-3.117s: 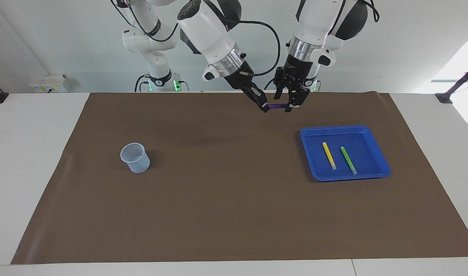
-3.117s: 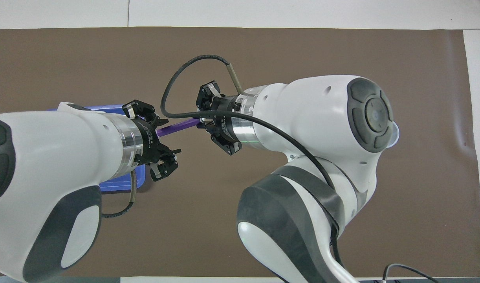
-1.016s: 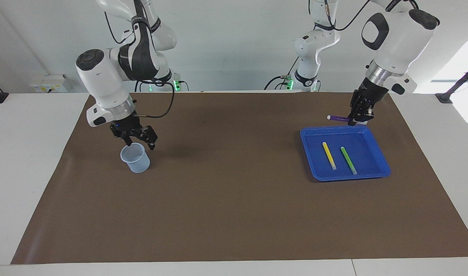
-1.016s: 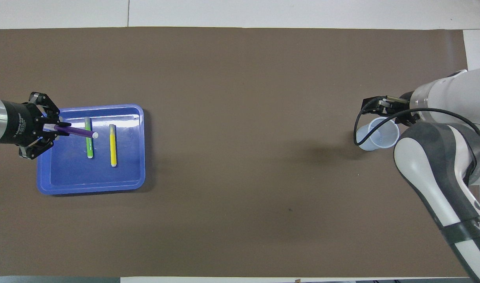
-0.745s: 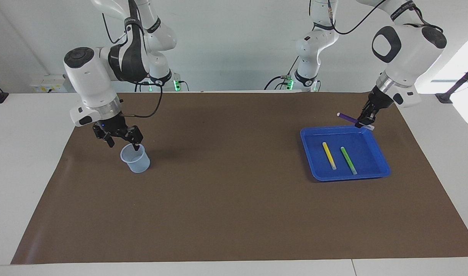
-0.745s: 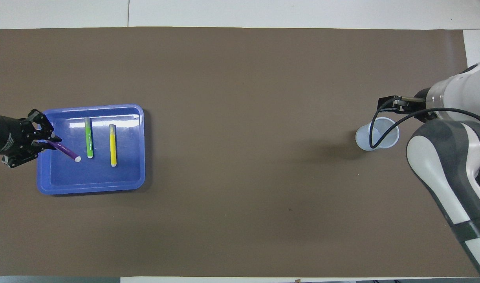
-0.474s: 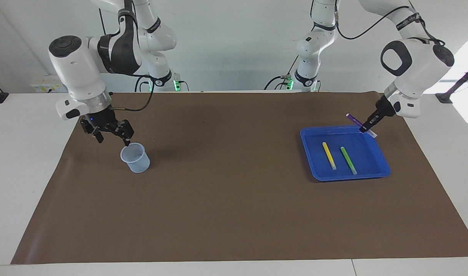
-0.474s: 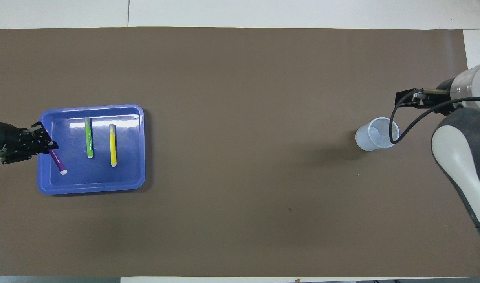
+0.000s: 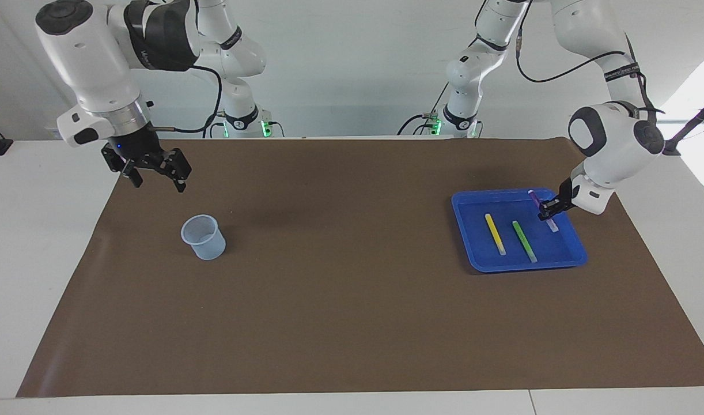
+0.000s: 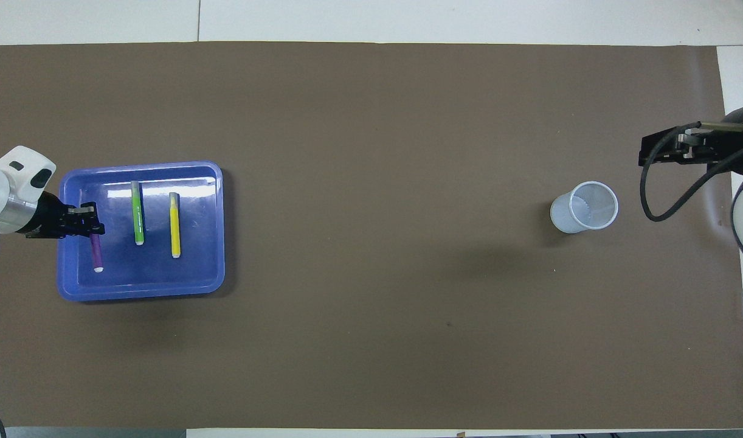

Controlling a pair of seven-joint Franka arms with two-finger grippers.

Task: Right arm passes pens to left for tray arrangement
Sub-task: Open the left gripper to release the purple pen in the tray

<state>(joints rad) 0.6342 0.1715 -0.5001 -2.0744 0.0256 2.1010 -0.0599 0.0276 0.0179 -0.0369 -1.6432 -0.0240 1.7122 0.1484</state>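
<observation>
**Inspector A:** The brown mat point(image 9: 352, 276) covers most of the white table point(image 9: 41, 259). The tray point(image 9: 473, 253) lies on the mat toward the left arm's end. The cup point(image 9: 203, 237) stands upright on the mat toward the right arm's end, well apart from the tray.

**Inspector B:** And the arms?

**Inspector A:** The right arm point(image 9: 93, 63) is raised, with its black cable point(image 10: 663, 194) looping at the wrist. The right gripper point(image 9: 154, 170) hangs over the mat near the cup, clear of it, its jaws spread wide and holding nothing. The left arm point(image 9: 611, 144) bends down to the tray. The left gripper point(image 9: 549, 211) is low over the tray, beside the rim at the left arm's end, its jaws pinching the purple pen point(image 10: 96, 252).

**Inspector B:** State of the pens?

**Inspector A:** The yellow pen point(image 9: 495, 234) and green pen point(image 9: 524, 241) lie flat in the tray, side by side and apart. The purple pen lines up roughly parallel to them, beside the green one. Whether it touches the tray floor cannot be told.
</observation>
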